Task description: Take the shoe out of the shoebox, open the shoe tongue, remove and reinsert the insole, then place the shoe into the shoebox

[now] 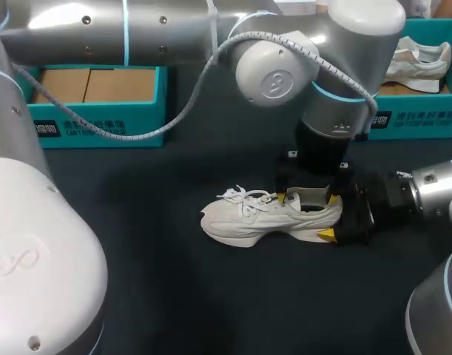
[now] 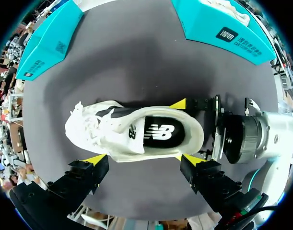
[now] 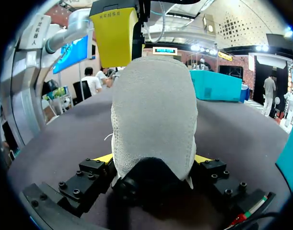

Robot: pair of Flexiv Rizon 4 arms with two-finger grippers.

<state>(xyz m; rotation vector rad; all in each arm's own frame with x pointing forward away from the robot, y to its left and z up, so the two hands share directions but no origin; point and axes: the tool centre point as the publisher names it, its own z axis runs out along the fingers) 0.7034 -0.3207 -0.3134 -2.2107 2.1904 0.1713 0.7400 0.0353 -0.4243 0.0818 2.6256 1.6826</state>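
A white sneaker (image 1: 266,218) lies on its sole on the dark table, toe toward my left, laces loose. Its black insole (image 2: 160,132) shows inside the opening. My right gripper (image 3: 153,158) holds the heel from behind, a yellow tip pressed on each side of it. From above, that same right gripper (image 2: 184,129) reaches in at the heel end. My left gripper (image 1: 307,197) hangs just over the shoe's opening, wide open, with nothing between its fingers (image 2: 94,159). Its two tips line up along the shoe's length.
A teal shoebox (image 1: 100,122) with a bare cardboard floor stands at the back left. A second teal shoebox (image 1: 418,118) at the back right holds another white sneaker (image 1: 422,63). Dark tabletop (image 1: 174,296) stretches in front of the shoe.
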